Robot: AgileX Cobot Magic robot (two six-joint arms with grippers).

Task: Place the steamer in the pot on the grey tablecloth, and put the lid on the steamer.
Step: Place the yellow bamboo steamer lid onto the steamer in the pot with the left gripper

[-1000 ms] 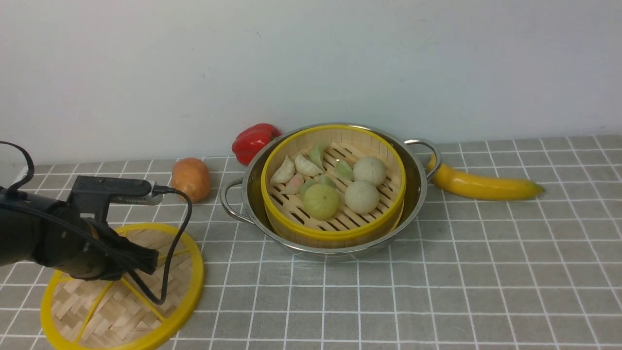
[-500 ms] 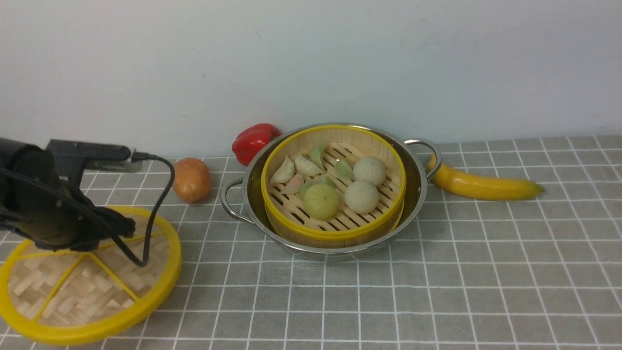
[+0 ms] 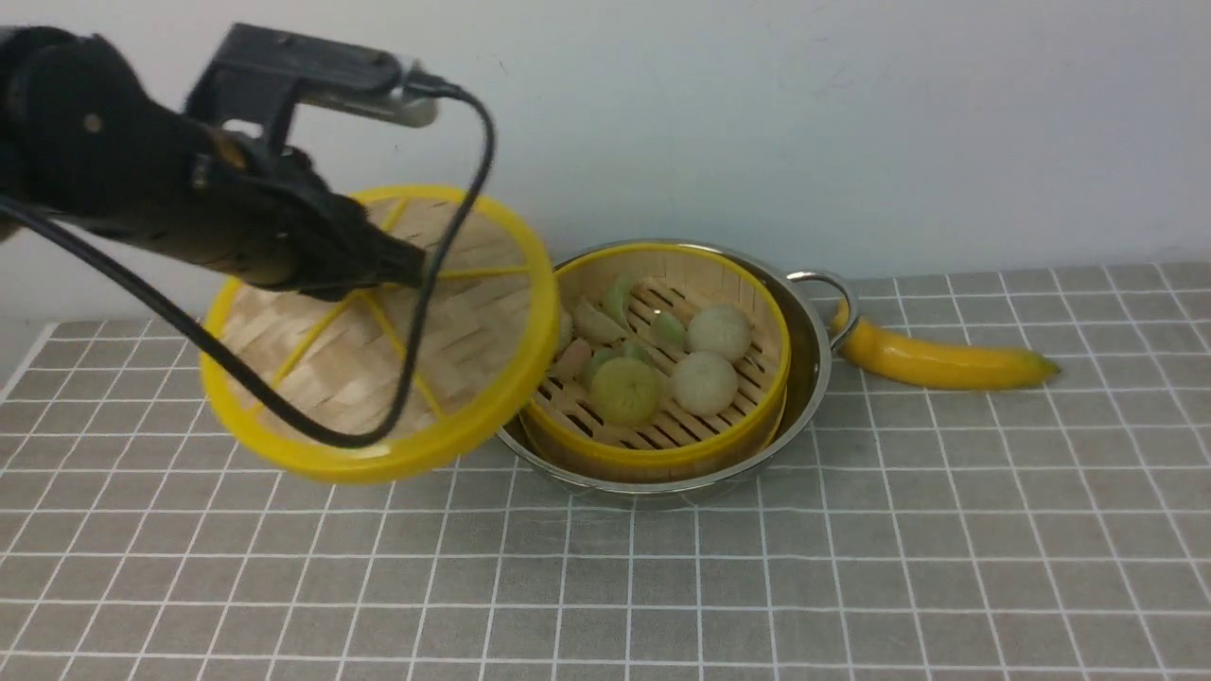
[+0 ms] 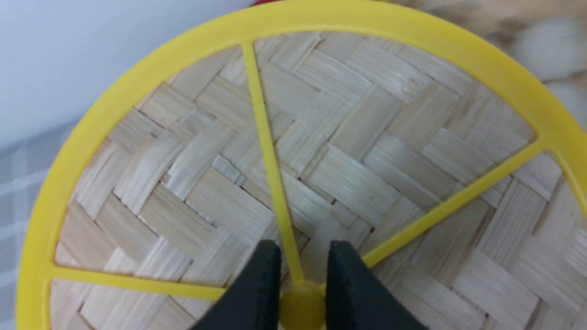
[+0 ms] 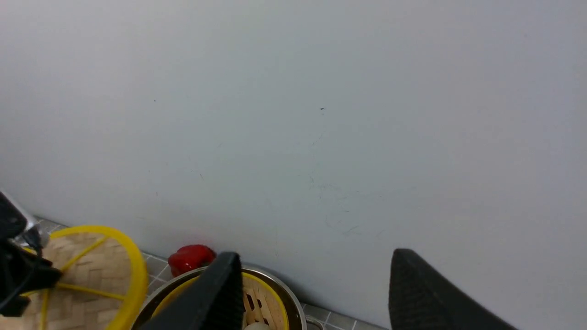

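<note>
Lifted off the grey gridded tablecloth [image 3: 851, 567], the flat woven-bamboo, yellow-rimmed lid [image 3: 482, 331] hangs tilted beside the round bamboo steamer [image 3: 662, 456], hub pinched by the left gripper [image 3: 407, 270].

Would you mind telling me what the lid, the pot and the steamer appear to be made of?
The lid: pale matt strips in a herringbone weave, probably bamboo; smooth yellow rim and spokes look plastic. The pot: shiny, reflective metal, likely stainless steel. The steamer: pale slatted floor and wall, seemingly bamboo or wood; yellow rim, probably plastic.
</note>
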